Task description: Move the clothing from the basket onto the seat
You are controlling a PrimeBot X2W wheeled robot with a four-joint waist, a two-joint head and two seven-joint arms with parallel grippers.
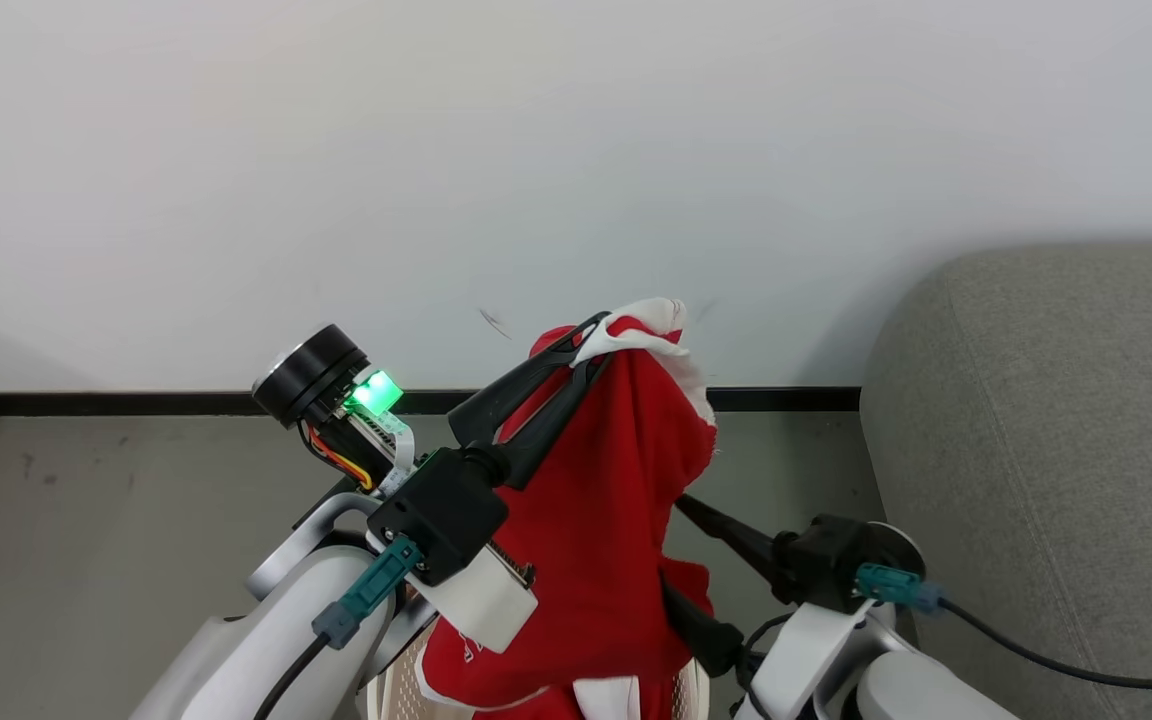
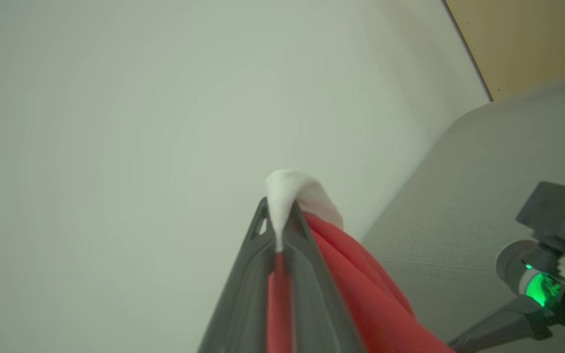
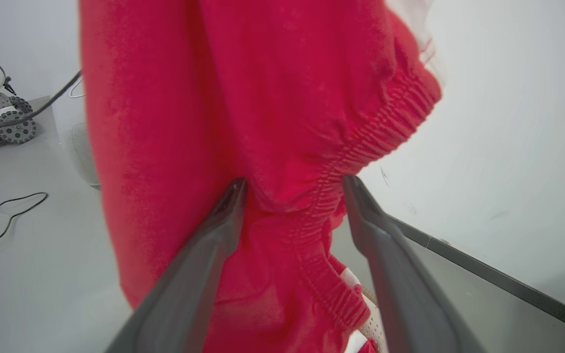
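Left claw: you have it pressed together on a white-trimmed fold of the clothing, raised in front of the pale wall. In the left wrist view the two fingers meet, with a white tuft poking out past the tips and red cloth running down between them.

Clothing: a red garment with white trim hangs from that pinch in a long drape. Its lower end reaches down to the basket, whose perforated cream wall shows at the bottom edge of the head view on both sides of the cloth. No part of the garment lies on the seat, which stands to the robot's right, apart from the cloth.

Right claw: you have it spread wide, low and to the right of the hanging garment. In the right wrist view its fingers flank a gathered, elastic-ribbed red edge. The cloth bulges between them and seems to brush the inner faces, though firm contact cannot be confirmed from this angle.

Surroundings: grey floor, black skirting strip along the wall, and a loose cable on the floor.
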